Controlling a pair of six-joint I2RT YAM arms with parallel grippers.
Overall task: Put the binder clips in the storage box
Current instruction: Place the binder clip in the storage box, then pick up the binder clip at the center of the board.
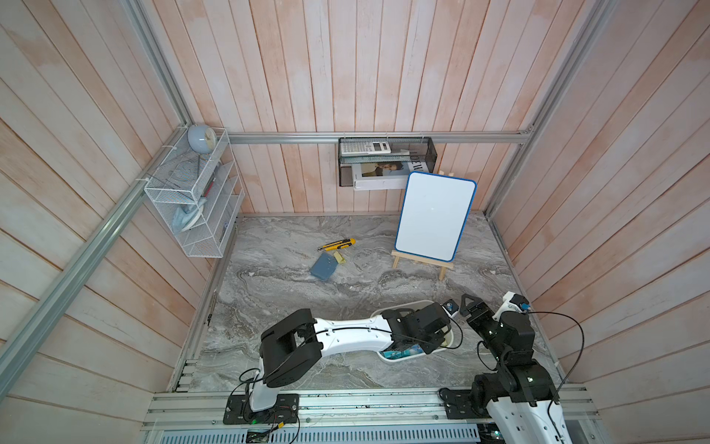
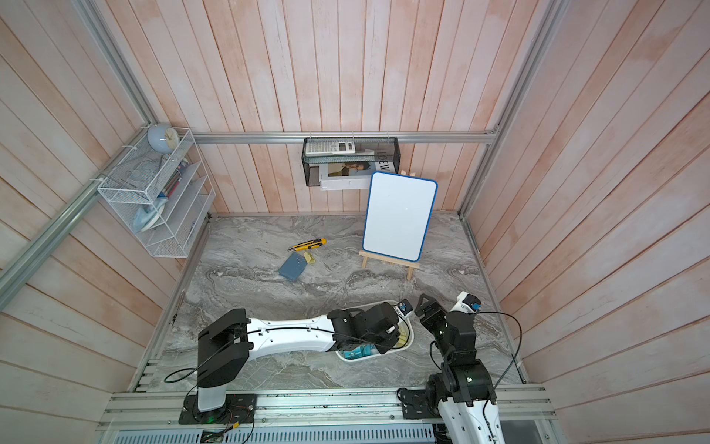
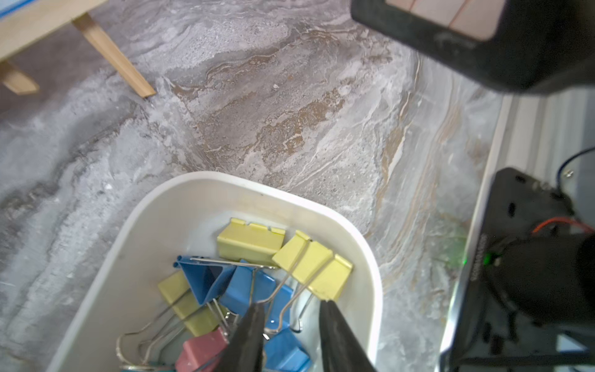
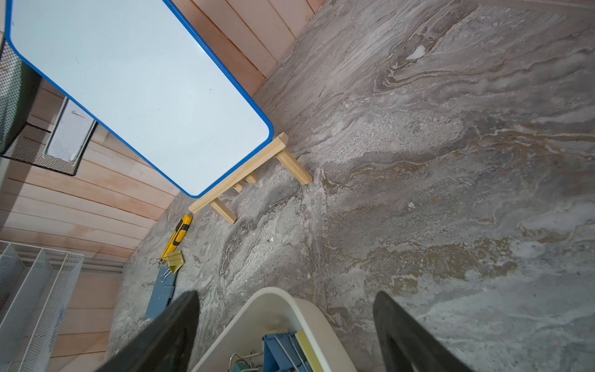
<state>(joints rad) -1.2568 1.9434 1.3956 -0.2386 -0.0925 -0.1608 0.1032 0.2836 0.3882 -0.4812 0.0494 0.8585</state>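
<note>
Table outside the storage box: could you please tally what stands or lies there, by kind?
utility knife: 1
blue-grey pad: 1
yellow binder clip: 1, as far as it shows
whiteboard on easel: 1
Total: 4

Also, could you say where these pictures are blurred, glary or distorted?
In both top views the wall planks fan outward, distorted; in the left wrist view the left gripper has soft jaws but the binder clips are sharp; in the right wrist view the right gripper has blurred jaws, the whiteboard a sheen.
</note>
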